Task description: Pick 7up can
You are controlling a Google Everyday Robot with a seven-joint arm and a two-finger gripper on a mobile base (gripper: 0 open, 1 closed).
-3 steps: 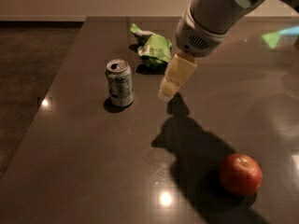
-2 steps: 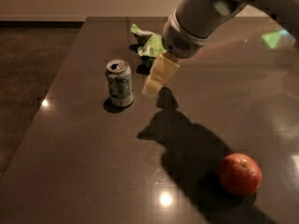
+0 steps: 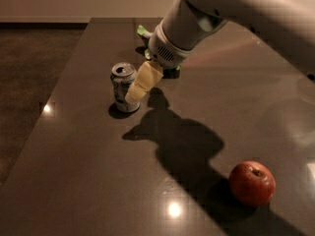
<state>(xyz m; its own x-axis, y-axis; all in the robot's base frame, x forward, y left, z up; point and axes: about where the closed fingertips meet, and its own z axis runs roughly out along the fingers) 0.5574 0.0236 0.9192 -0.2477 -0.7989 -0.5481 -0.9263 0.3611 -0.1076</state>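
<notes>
The 7up can [image 3: 120, 84] stands upright on the dark table [image 3: 88, 181], left of centre; it is silver-grey with green and white print and a pull-tab top. My gripper [image 3: 136, 91], cream-coloured at the end of a thick white arm [image 3: 197, 18], reaches down from the upper right. Its tip is right at the can's right side and overlaps it in this view. I cannot tell whether it touches the can.
A red apple [image 3: 252, 183] sits at the front right of the table. A bright green snack bag [image 3: 142, 32] lies at the back, mostly hidden behind the arm. The table's left edge drops to a dark floor [image 3: 29, 82].
The arm and gripper have moved left and down towards the can, from beside the green bag to the can's right side. The can and the apple have not moved.
</notes>
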